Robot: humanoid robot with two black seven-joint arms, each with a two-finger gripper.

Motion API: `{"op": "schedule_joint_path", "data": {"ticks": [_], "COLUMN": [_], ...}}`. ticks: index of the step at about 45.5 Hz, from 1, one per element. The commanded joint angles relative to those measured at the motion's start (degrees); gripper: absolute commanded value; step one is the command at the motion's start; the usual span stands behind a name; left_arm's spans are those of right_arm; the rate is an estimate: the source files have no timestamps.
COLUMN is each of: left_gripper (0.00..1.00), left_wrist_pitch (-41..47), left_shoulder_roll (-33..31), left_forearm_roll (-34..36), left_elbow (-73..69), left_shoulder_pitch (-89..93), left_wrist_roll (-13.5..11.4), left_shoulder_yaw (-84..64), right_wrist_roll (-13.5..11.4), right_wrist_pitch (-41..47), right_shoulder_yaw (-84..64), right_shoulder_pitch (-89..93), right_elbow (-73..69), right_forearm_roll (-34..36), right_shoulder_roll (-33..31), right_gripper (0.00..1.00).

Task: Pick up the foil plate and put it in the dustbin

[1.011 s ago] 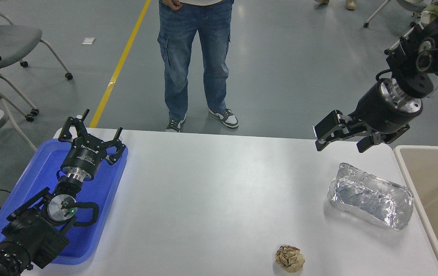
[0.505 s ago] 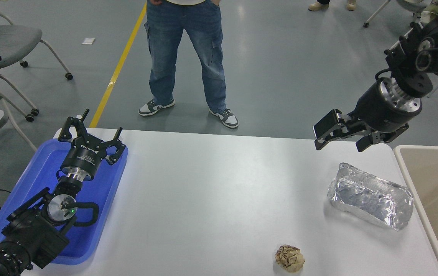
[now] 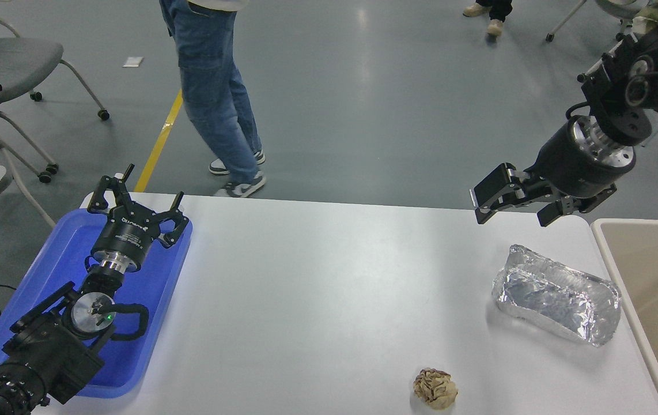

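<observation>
The right gripper [image 3: 516, 202] hangs above the table's [image 3: 317, 288] far right edge, fingers apart and empty. The foil plate [image 3: 556, 301] lies on the table beside the dustbin [image 3: 651, 288] — left gripper [image 3: 133, 199] parked, fingers spread, over the blue tray [image 3: 46, 271].

Beyond the white table [image 3: 317, 288] you see a smooth grey floor [image 3: 398, 104] with soft glare patches from overhead light. A yellow line [image 3: 159, 144] runs across it toward the table's far left corner. At your upper left stand grey office chairs [image 3: 12, 63] on castors, and a small white scrap [image 3: 133, 61] lies on the floor nearby. A person in blue jeans [image 3: 214, 98] stands past the far edge. Another person's shoes [image 3: 487, 17] show at the top right, beside a chair leg [image 3: 565, 20].
</observation>
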State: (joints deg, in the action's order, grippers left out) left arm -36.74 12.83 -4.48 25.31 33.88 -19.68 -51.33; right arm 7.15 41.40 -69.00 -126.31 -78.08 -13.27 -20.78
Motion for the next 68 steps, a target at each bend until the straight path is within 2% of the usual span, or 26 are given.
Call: {"op": "schedule_joint_path", "data": {"ticks": [1,23,37,50,62,68], "left_gripper": [1.0,1.0,1.0,1.0,1.0,1.0], "left_wrist_pitch": [0.0,0.0,0.0,0.0,0.0,0.0], "left_shoulder_roll": [0.0,0.0,0.0,0.0,0.0,0.0], "left_forearm_roll": [0.0,0.0,0.0,0.0,0.0,0.0], "left_elbow": [0.0,0.0,0.0,0.0,0.0,0.0], "left_shoulder_pitch": [0.0,0.0,0.0,0.0,0.0,0.0], "left_wrist_roll": [0.1,0.0,0.0,0.0,0.0,0.1], "left_shoulder_yaw": [0.0,0.0,0.0,0.0,0.0,0.0], "right_wrist_roll": [0.0,0.1,0.1,0.1,0.1,0.1], "right_wrist_pitch": [0.0,0.2,0.2,-0.4,-12.1,-19.0], "right_shoulder_yaw": [-0.2,-0.3,-4.3,-5.4,-5.2,-5.2], "right_shoulder_pitch": [0.5,1.4,1.9,4.9,13.3,21.1], "right_elbow": [0.7,2.1,8.0,8.2,9.3,11.4], "right_forearm_roll": [-0.1,-0.4,0.0,0.5,-4.8,-5.2], "right_shoulder_roll": [0.0,-2.4,-2.5,-8.3,-15.8,-18.6], "right_gripper": [1.0,1.0,1.0,1.0,1.0,1.0]}}
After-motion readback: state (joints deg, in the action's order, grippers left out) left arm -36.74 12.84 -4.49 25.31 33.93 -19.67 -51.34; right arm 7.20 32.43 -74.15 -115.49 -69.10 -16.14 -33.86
